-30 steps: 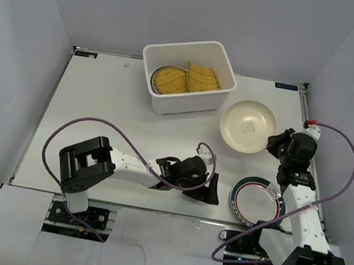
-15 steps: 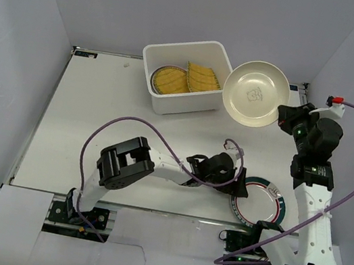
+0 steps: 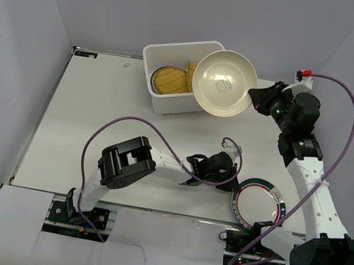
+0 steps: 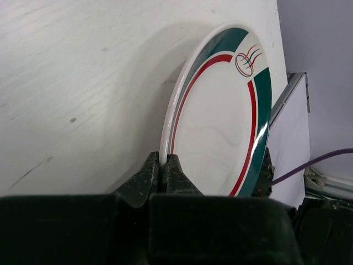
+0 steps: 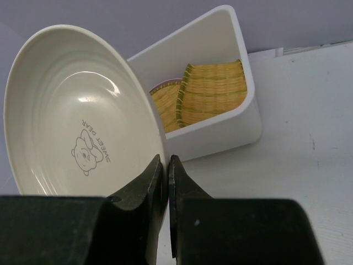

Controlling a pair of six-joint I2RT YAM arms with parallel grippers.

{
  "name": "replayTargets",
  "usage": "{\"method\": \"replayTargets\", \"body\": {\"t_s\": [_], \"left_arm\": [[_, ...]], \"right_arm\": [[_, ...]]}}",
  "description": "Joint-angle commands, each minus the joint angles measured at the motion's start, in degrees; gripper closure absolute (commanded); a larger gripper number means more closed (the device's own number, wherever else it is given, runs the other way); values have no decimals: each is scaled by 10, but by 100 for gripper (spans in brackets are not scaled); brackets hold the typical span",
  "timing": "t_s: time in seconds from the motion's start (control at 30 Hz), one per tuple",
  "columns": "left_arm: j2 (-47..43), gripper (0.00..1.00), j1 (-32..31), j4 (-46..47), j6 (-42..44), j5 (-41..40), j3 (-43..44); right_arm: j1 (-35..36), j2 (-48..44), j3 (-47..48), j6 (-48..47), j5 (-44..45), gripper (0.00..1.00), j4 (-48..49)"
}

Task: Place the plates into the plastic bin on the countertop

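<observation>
Top external view: the right gripper (image 3: 253, 96) pinches the rim of the cream plate (image 3: 221, 83), holding it tilted in the air over the right end of the plastic bin (image 3: 168, 107), which contains two yellow woven-look plates (image 3: 170, 80). At near right on the countertop (image 3: 98, 112), the left gripper (image 3: 234, 184) pinches the left rim of the green-red-rimmed plate (image 3: 259, 203).

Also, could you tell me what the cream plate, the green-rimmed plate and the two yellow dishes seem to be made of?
Cream plate: glossy, glazed ceramic or melamine, judging by sharp highlights. Green-rimmed plate: same glossy look, printed bands. Yellow dishes: matte woven ribbing, bamboo or moulded plastic; I cannot tell which.
</observation>
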Motion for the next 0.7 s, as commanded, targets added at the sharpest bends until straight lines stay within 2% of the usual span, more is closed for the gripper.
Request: {"method": "replayTargets", "body": {"t_s": [0.0, 0.13, 0.27, 0.5, 0.67], "left_arm": [[-69, 100, 11, -51, 39, -35, -95], [-212, 100, 14, -27, 26, -67, -201], [-310, 100, 18, -28, 12, -69, -292], [-461, 100, 32, -37, -10, -89, -397], [-553, 100, 42, -74, -17, -101, -441]], "right_arm": [[20, 29, 64, -10, 6, 92, 49], [49, 111, 127, -22, 7, 92, 42], [71, 183, 192, -27, 9, 92, 39], [103, 295, 287, -34, 35, 92, 25], [108, 389, 378, -39, 55, 92, 17]]}}
